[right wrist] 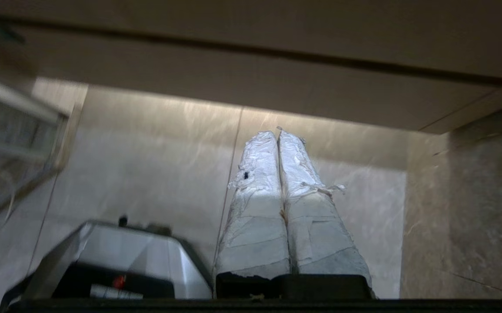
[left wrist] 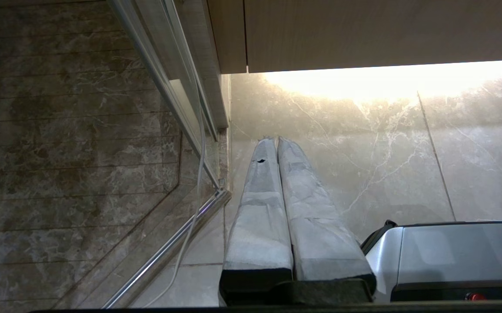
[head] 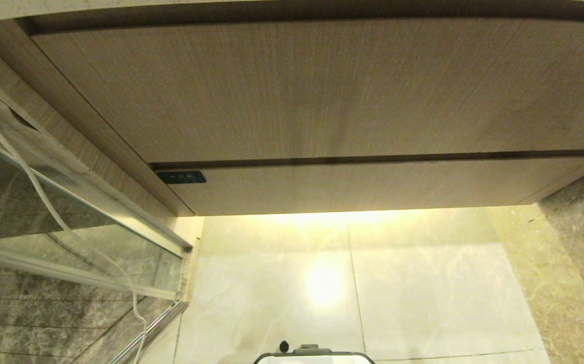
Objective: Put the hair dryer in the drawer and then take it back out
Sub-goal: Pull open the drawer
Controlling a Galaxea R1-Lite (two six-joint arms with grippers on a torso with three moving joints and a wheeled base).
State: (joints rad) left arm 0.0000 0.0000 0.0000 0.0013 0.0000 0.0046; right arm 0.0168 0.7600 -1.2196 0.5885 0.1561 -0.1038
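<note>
The drawer [head: 372, 184] is the low, wide wood-grain front with a small black label [head: 180, 177] at its left end; it is closed, under a taller unlabelled panel [head: 297, 86]. In the right wrist view the drawer [right wrist: 251, 82] runs as a band above the lit floor. The hair dryer is out of view. My right gripper [right wrist: 277, 132] is shut and empty, held low over the floor and pointing at the cabinet. My left gripper [left wrist: 276, 139] is also shut and empty, beside my base. Neither arm shows in the head view.
A glass partition with a metal frame [head: 69, 202] stands close on the left, with a white cable [head: 44, 202] hanging along it. A dark stone wall [head: 580, 242] closes the right. Pale marble floor [head: 423, 283] lies under the cabinet. My base [head: 314, 356] is at the near edge.
</note>
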